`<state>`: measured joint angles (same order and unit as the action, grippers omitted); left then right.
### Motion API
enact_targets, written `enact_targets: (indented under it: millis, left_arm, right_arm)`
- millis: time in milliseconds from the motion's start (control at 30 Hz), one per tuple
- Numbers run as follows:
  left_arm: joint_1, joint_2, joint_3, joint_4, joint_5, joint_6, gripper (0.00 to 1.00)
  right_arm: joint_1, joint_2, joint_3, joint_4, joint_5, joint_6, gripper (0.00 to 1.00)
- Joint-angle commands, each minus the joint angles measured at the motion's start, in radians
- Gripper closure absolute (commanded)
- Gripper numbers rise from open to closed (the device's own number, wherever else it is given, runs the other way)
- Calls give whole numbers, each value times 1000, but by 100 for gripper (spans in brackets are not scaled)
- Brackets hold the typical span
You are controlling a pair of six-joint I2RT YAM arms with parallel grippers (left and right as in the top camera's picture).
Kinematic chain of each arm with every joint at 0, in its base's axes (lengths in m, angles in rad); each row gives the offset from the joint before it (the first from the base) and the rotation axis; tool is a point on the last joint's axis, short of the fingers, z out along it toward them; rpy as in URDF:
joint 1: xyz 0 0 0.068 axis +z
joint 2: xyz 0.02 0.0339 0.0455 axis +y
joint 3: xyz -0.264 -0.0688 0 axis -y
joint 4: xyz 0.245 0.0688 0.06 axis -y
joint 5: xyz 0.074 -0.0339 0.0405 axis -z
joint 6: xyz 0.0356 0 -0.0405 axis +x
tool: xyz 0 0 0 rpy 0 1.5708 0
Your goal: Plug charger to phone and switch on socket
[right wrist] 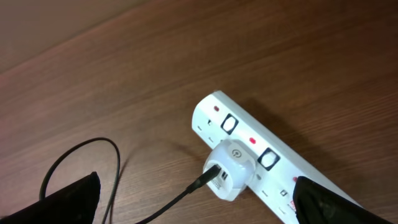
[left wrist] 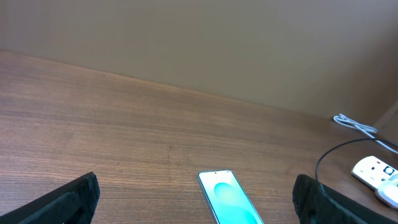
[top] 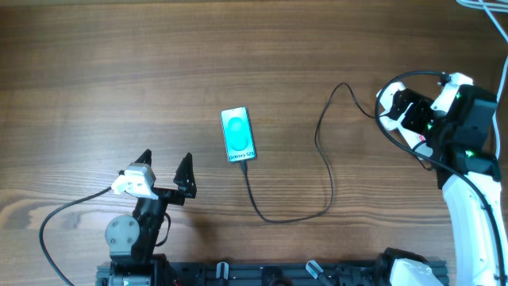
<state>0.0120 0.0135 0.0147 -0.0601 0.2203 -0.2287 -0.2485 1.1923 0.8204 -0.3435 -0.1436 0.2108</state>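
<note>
Where the view begins at the left, the left tool (top: 167,156) is held well above the counter (top: 95,71) with its fingers spread wide and nothing between them. The phone (top: 238,135) lies flat, screen up and lit teal, ahead of it and to its right, well apart from the fingers. It is judged light, thin, glass-faced and slippery. Any hold should be across its long edges, or a gentle press from above to stop it sliding.

The charger (top: 328,171) runs from the phone's lower edge in a loose loop toward the right. Its tip meets that edge, but whether it is fully seated cannot be told. The cable is limp and offers no push, so only the stiff connector shell near the tip is worth gripping. Its white plug (right wrist: 229,169) sits in an outlet of the socket (right wrist: 211,118), at the counter's right end.

The socket is rigid but probably light enough to skid. Its small rocker switches (right wrist: 229,124) want a single fingertip pressed straight down. Their position cannot be read.

The right tool (right wrist: 198,202) hovers well above the strip, fingers parted and empty.
</note>
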Motion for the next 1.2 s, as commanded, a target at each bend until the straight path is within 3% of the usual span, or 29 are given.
enact_targets:
  millis: [0, 200, 433, 533, 733, 900, 1033, 1167]
  left_arm:
    - [-6, -11, -9, 2, -12, 19, 0]
    - [-6, -11, -9, 2, -12, 19, 0]
    - [-6, -11, -9, 2, -12, 19, 0]
    - [-6, -11, -9, 2, -12, 19, 0]
    - [-6, -11, -9, 2, -12, 19, 0]
    - [-6, -11, -9, 2, -12, 19, 0]
    - [-6, -11, -9, 2, -12, 19, 0]
    - [-6, -11, -9, 2, -12, 19, 0]
  right_arm:
    - [56, -48, -109, 78, 58, -13, 0]
    - [249, -150, -538, 703, 65, -27, 0]
    - [252, -251, -743, 830, 122, -33, 0]
    - [252, -322, -818, 844, 122, -55, 0]
    - [251, -467, -815, 700, 113, -59, 0]
    - [251, -713, -815, 512, -16, -240, 0]
    - [251, -956, -815, 353, -14, -261, 0]
    - [251, -1113, -815, 351, -19, -247, 0]
